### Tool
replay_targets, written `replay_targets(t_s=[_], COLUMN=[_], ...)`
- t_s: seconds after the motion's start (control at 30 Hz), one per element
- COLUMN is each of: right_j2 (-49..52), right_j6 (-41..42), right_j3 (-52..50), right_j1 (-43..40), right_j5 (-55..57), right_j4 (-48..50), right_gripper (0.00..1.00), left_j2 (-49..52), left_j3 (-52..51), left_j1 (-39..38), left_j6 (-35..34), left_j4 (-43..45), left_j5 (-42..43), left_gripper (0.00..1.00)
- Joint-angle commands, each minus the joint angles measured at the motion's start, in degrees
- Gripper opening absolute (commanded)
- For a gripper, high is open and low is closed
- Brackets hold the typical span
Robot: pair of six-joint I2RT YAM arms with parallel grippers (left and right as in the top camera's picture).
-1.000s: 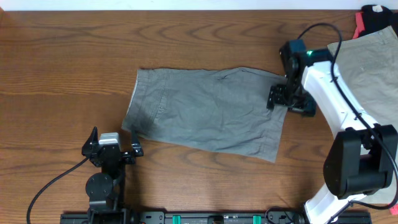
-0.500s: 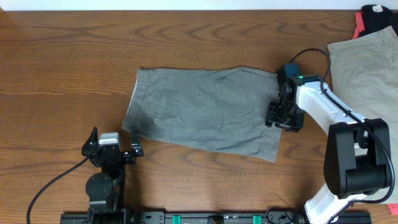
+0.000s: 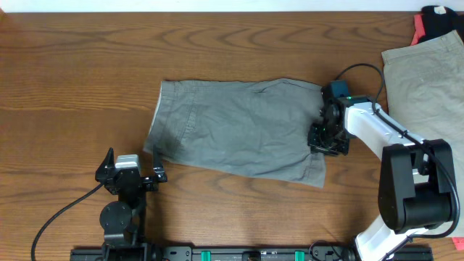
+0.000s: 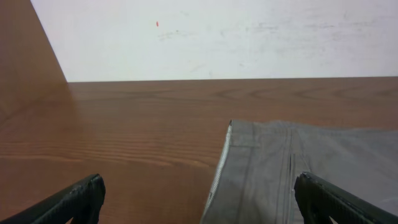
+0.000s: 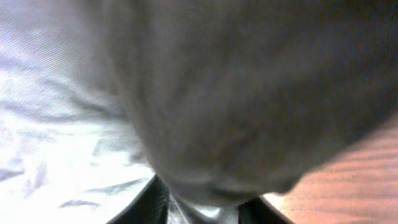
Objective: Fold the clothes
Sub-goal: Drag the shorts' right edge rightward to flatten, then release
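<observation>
The medium grey shorts (image 3: pixel 232 127) lie flat in the middle of the table, with the waistband to the left. My right gripper (image 3: pixel 321 138) sits on their right edge, shut on a bunched fold of the grey cloth. In the right wrist view that fold (image 5: pixel 249 93) fills the frame and runs down between the dark fingers (image 5: pixel 146 205). My left gripper (image 3: pixel 134 165) rests near the front of the table, open and holding nothing. The left wrist view shows the shorts' left corner (image 4: pixel 298 162) just beyond the open gripper (image 4: pixel 199 199).
Paler beige shorts (image 3: pixel 428 80) lie at the table's right edge, with red and black garments (image 3: pixel 435 18) behind them at the far right corner. Bare wood table (image 3: pixel 87 65) stretches left of and behind the grey shorts. A white wall (image 4: pixel 217 37) stands beyond the far edge.
My right gripper has come down and slightly left from beside the shorts' right edge onto it, and has closed on the cloth. The left arm has not moved.
</observation>
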Motion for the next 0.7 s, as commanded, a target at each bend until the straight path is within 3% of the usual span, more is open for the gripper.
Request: replay_targets(t_s=[0.0,0.2,0.43,0.67], right_j2=[0.9,0.9,0.9,0.9], right_j6=[0.3,-3.0,-5.4,-5.8], right_j3=[-1.6,-1.6,-1.2,0.7], right_j1=[-0.6,-1.3,-1.6,-3.0], right_j5=[2.5,2.9,11.9,12.1], right_j4=[1.2,9.1,18.0,18.6], right_gripper=[0.01,0.01,0.03,0.01], left_j2=[-0.3,-0.3,-0.3,-0.3], left_j3=[-1.3,-1.3,-1.3,-1.3], left_j1=[0.2,0.2,0.2,0.2], left_j6=[-0.5,-0.5,-0.5,-0.5], left_j4=[-1.9,-1.9,-1.9,-1.9], left_j5=[-1.5,-1.5,-1.5,-1.5], left_gripper=[0.98,0.98,0.98,0.98])
